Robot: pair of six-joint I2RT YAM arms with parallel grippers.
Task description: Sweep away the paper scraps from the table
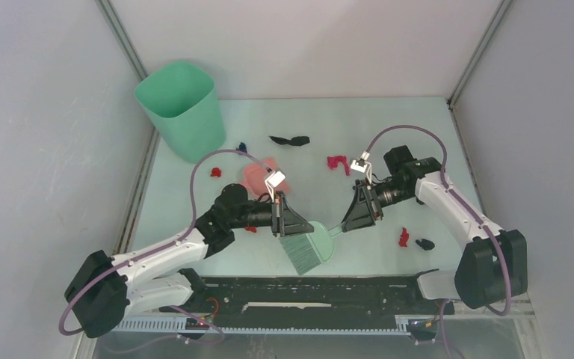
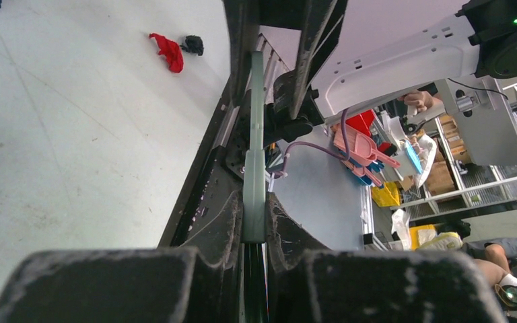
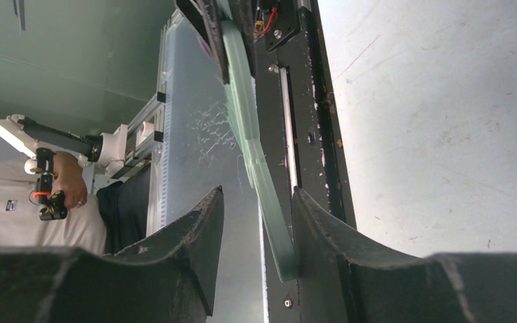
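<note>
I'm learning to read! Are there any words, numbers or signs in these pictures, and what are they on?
No text can be read here.
The green bin, the brush and the pink dustpan show no words.
A small mark on the person's white shirt is too small to read.
The boxes on the background shelves are too blurred.

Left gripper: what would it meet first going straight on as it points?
Most likely the right gripper, which faces the left gripper closely across the brush that the left one holds; relative height is unclear from above.
</note>
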